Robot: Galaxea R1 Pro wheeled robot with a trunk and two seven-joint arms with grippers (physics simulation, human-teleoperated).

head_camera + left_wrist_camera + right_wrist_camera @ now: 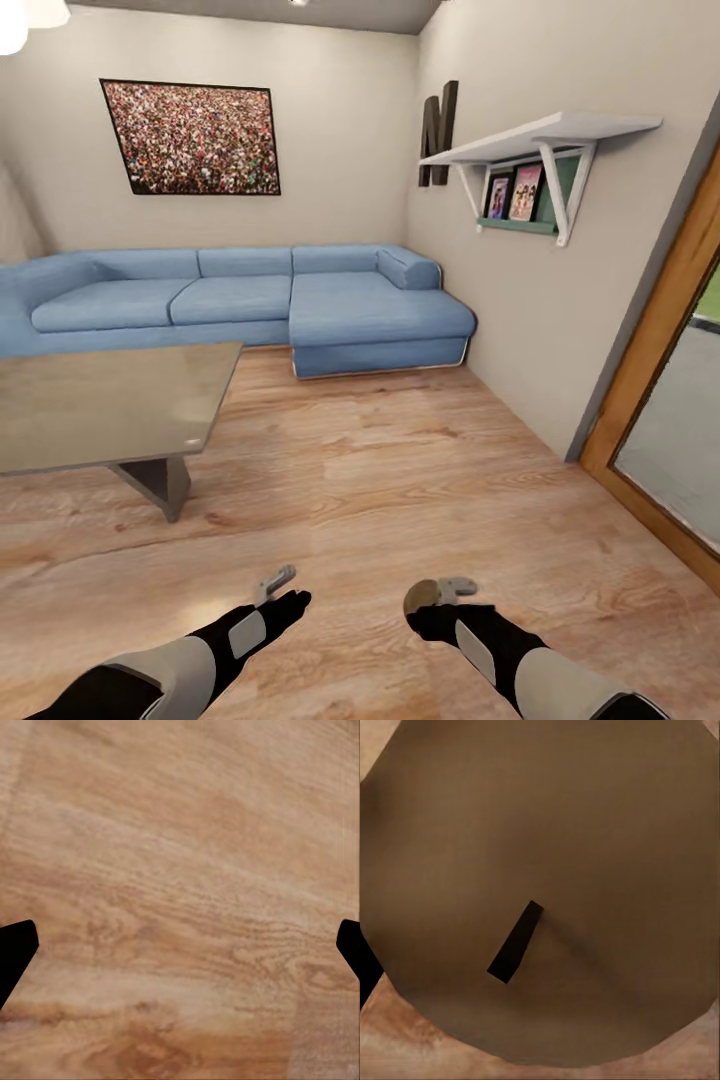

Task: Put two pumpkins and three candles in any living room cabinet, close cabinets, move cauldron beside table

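right gripper (440, 598) clamped on a candle (421, 597), low over the floor (400, 470) | left gripper (277, 590) spread, empty | table (100, 400) front-left | risk: candle slips in transit, rolls off

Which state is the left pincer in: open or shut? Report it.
Open: the left pincer's fingertips sit far apart, with only floor between them.

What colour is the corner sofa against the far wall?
Light blue; the corner sofa shows best in the head view.
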